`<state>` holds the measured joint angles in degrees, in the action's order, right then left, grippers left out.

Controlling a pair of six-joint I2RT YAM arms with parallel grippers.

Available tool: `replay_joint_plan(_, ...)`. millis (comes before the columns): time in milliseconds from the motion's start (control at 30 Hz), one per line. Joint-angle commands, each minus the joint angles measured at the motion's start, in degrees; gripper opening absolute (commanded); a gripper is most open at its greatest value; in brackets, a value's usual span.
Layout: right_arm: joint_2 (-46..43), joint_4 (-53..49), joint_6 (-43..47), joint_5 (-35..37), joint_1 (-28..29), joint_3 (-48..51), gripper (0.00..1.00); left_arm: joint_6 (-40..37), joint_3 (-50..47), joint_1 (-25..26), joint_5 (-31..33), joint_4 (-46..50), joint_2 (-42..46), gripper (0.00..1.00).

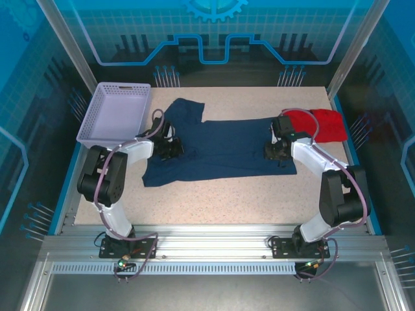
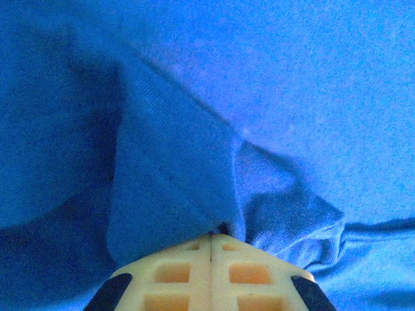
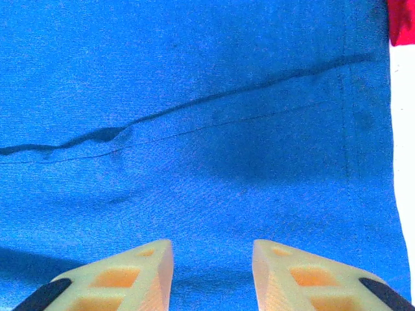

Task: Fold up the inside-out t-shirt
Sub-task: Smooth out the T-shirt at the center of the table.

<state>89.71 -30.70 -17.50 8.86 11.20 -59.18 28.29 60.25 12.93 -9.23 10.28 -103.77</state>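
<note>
Navy knit t-shirt (image 1: pixel 227 152) lies spread mid-surface on the speckled table (image 1: pixel 214 197). Left gripper (image 2: pixel 211 238) is pinched closed on a raised fold of it. Right gripper (image 3: pixel 213 253) has jaws apart above the stitched hem. Red folded garment (image 1: pixel 318 123) far-right corner, lattice basket (image 1: pixel 117 113) far-left corner.

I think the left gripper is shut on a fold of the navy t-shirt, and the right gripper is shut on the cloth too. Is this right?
Not quite. The right gripper is open: the right wrist view shows its fingers apart over the flat t-shirt. The left gripper is indeed shut on a fold.
</note>
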Motion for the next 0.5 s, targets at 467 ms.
replay_joint_plan(467,-0.4,-0.4,0.4,0.7,-0.1,-0.3,0.38,-4.9,27.6,0.3,-0.7,7.0,-14.6,0.21)
